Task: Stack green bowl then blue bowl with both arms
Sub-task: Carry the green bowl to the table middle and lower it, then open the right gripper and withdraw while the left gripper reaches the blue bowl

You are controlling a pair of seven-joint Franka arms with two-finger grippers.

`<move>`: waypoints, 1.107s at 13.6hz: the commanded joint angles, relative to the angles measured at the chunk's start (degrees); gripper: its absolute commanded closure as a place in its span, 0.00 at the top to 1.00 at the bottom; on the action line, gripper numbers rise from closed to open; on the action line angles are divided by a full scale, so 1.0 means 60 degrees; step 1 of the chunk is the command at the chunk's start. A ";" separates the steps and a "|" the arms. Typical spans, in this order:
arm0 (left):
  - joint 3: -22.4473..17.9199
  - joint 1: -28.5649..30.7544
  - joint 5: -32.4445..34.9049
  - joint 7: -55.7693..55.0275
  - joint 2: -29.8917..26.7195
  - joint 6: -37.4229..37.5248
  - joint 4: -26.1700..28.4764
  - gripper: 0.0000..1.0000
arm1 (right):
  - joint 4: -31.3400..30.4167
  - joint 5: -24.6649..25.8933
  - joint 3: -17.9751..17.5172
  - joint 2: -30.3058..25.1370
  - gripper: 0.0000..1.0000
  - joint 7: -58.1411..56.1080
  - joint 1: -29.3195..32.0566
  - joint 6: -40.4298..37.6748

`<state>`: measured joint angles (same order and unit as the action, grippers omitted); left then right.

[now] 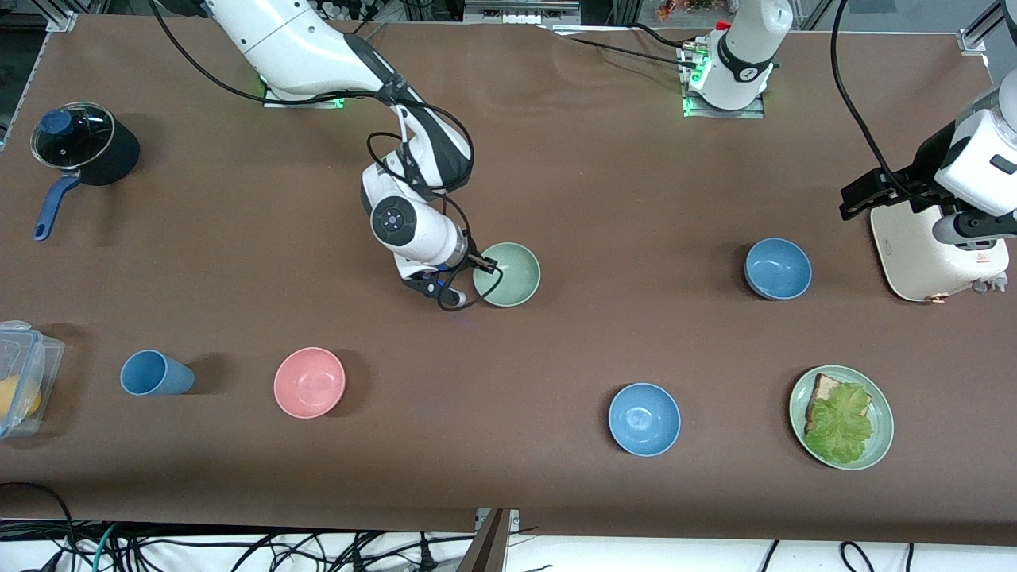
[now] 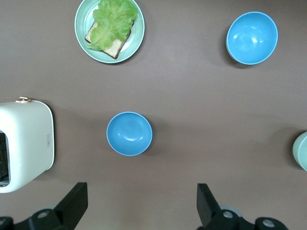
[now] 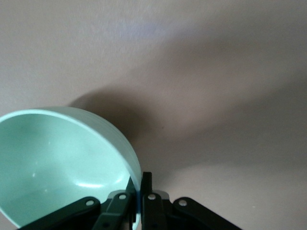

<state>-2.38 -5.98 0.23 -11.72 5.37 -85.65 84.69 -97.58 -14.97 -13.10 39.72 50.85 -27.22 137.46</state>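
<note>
The pale mint-green bowl point(image 1: 512, 275) is near the table's middle. My right gripper point(image 1: 486, 266) is shut on its rim, one finger inside and one outside, as the right wrist view point(image 3: 141, 184) shows on the green bowl point(image 3: 57, 158). I cannot tell whether the bowl rests on the table. The muted blue bowl point(image 1: 778, 268) stands upright beside the toaster toward the left arm's end; it also shows in the left wrist view point(image 2: 129, 133). My left gripper point(image 1: 864, 197) hangs open and empty, high over the table by the toaster point(image 2: 142, 191).
A white toaster point(image 1: 937, 254). A brighter sky-blue bowl point(image 1: 644, 419) and a green plate point(image 1: 880, 413) with bread and lettuce lie near the front edge. A pink bowl point(image 1: 310, 382), a blue cup point(image 1: 155, 373), a plastic box point(image 1: 24, 373) and a lidded pot point(image 1: 83, 147) are toward the right arm's end.
</note>
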 commanded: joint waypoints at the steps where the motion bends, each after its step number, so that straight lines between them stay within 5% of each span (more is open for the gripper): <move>1: 0.0001 0.0030 -0.0199 0.0063 0.0175 0.0095 -0.0331 1.00 | 0.0516 0.0005 0.0089 0.0454 0.00 0.0256 -0.0297 0.0045; 4: -0.0028 0.0001 -0.0199 0.0063 0.0218 0.0051 -0.0346 1.00 | 0.0677 0.0034 0.0089 0.0587 0.02 0.0505 -0.0313 0.0045; 6: -0.0101 0.0030 -0.0199 0.0078 0.0291 -0.0095 -0.0332 1.00 | 0.0823 0.0121 0.0103 0.0587 0.40 0.0432 -0.0298 0.0001; 7: -0.0072 0.0030 -0.0025 0.0064 0.0321 -0.0110 -0.0274 1.00 | 0.0853 0.0194 0.0103 0.0573 0.68 0.0461 -0.0283 -0.0014; 8: -0.0043 0.0132 -0.0066 0.0078 0.0277 -0.0125 -0.0200 1.00 | 0.0882 0.0210 0.0118 0.0529 0.72 0.0447 -0.0283 -0.0072; 10: -0.0014 0.0440 -0.0140 0.0078 0.0248 -0.0721 0.0367 1.00 | 0.0926 0.0529 0.0147 0.0354 0.99 0.0360 -0.0254 -0.0189; 13: -0.0028 0.0572 -0.0053 0.0151 0.0598 -0.2683 0.2167 1.00 | 0.2179 0.1395 0.0147 0.0221 0.99 0.0300 0.0023 -0.1938; 15: -0.0043 0.0850 -0.0125 0.0719 0.0570 -0.2732 0.2451 1.00 | 0.3032 0.1964 0.0133 0.0236 0.99 -0.0180 0.0330 -0.3318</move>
<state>-2.85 -2.36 0.23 -10.88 9.87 -100.64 96.70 -84.38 -5.96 -12.01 41.27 52.10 -27.15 124.86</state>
